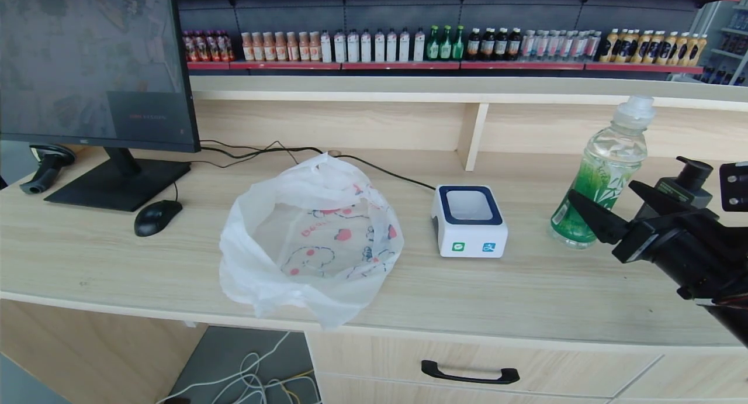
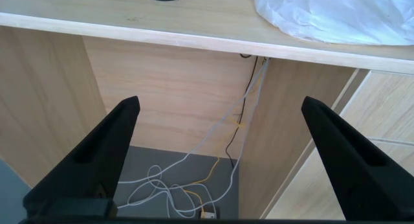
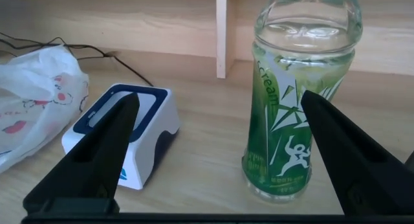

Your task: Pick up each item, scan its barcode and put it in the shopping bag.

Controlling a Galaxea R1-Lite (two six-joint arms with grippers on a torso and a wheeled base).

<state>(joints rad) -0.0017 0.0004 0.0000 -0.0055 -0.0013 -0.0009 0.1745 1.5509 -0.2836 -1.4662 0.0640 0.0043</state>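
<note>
One green-labelled bottle (image 1: 605, 176) stands upright toward the right end of the table (image 1: 526, 287), cap on. The right claw (image 1: 603, 189) hangs just in front of it, spread wide and holding nothing; whether a finger touches the bottle cannot be told. A white scanner (image 1: 469, 220) sits between the bottle and the open bag (image 1: 310, 234), which slumps at the middle of the front edge. The left claw (image 2: 220, 102), likewise wide open and empty, hovers out past that edge, above table height, facing loose cables (image 2: 194, 179) under the table. A monitor (image 1: 93, 65) and mouse (image 1: 156, 216) occupy the left end.
</note>
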